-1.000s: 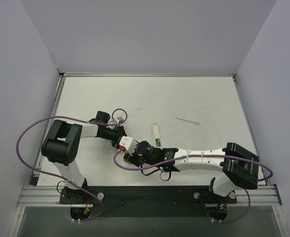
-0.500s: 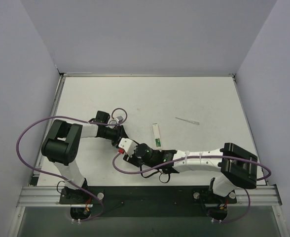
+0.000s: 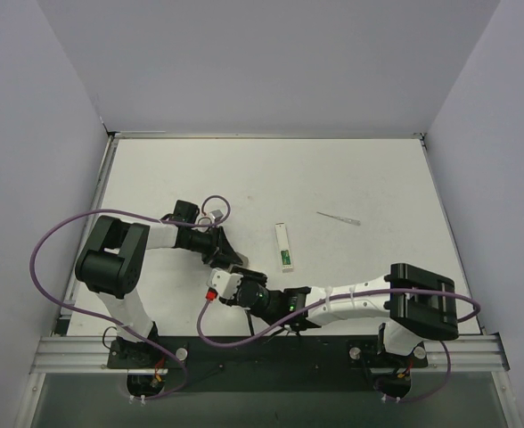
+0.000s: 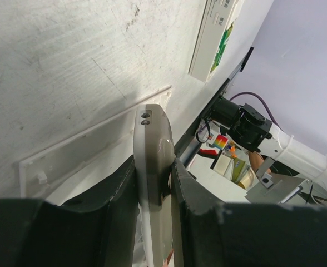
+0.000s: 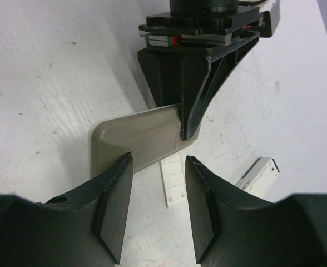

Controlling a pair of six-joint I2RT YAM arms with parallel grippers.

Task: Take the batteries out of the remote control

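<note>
**Table** (image 3: 369,178): white top with pale lilac walls (image 3: 244,62) at its left, far and right edges. A metal rail (image 3: 271,354) runs along the near edge. Both grippers meet at the near left-centre, well apart from the far and right edges. Bare surface lies to the far side and right of them.

**Left arm:** bent from its base toward the right, low over the table.

**Left gripper** (image 4: 153,166): fingers pressed together on the remote control (image 5: 133,133), one on each side of its narrow body.

**Remote control:** tan-grey, jutting past the left fingertips toward the right gripper. Two small holes show in its end face. Its broad face carries a thin seam line.

**Right arm:** stretched leftward along the near edge, forearm low.

**Right gripper** (image 5: 158,161): fingers spread, tips level with the remote control's lower edge. The right wrist view does not settle whether they touch it.

**Flat white strip** (image 5: 173,186): lies on the table below the remote control, seen through the gap between the right fingers.

**White bar** (image 3: 282,237): lies on the table just right of the grippers, apart from both, long axis running near to far.

**Batteries** (image 3: 287,259): a green patch at the white bar's near end. Their number cannot be told, nor whether they sit in the bar or lie against it.

**Thin pale stick** (image 3: 338,218): farther right and slightly beyond the white bar.
</note>
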